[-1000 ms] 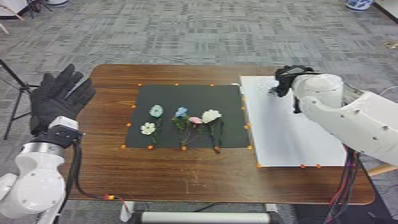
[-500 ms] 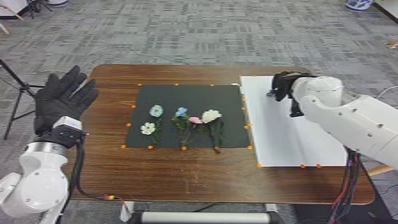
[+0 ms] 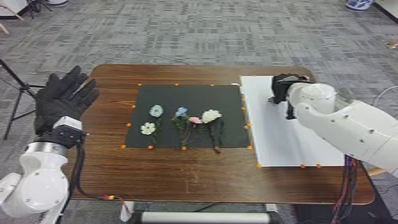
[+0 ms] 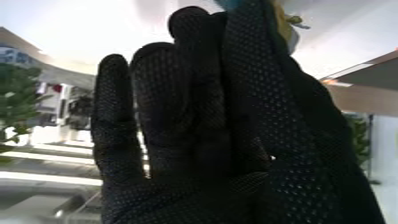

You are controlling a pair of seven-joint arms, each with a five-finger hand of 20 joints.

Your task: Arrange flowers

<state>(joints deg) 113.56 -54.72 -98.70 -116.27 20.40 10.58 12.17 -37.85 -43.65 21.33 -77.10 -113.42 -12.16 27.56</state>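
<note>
My right hand (image 3: 282,86) is over the upper part of the white board, palm turned from sight. A small grey-blue thing (image 3: 273,100) shows beside it. In the right wrist view my right hand (image 4: 191,125) has its thumb close against the fingers, pinching a teal and yellow thing (image 4: 287,31) at the tips, mostly hidden by the glove. On the black mat (image 3: 182,92) lie a pale teal flower (image 3: 156,110), a white one (image 3: 147,128), a blue one (image 3: 181,112), a pink one (image 3: 195,120) and another white one (image 3: 210,116). My left hand (image 3: 64,102) is open beyond the table's left edge.
The white board (image 3: 306,145) lies flat on the right of the brown table (image 3: 191,175). Orange markers line the mat and board. Dark cables (image 3: 348,185) hang under the right arm, and a tripod (image 3: 19,107) stands at the far left.
My right hand has come slightly nearer over the board, and the small grey-blue thing has shifted with it. The flowers on the mat stay put; my left hand has barely moved.
</note>
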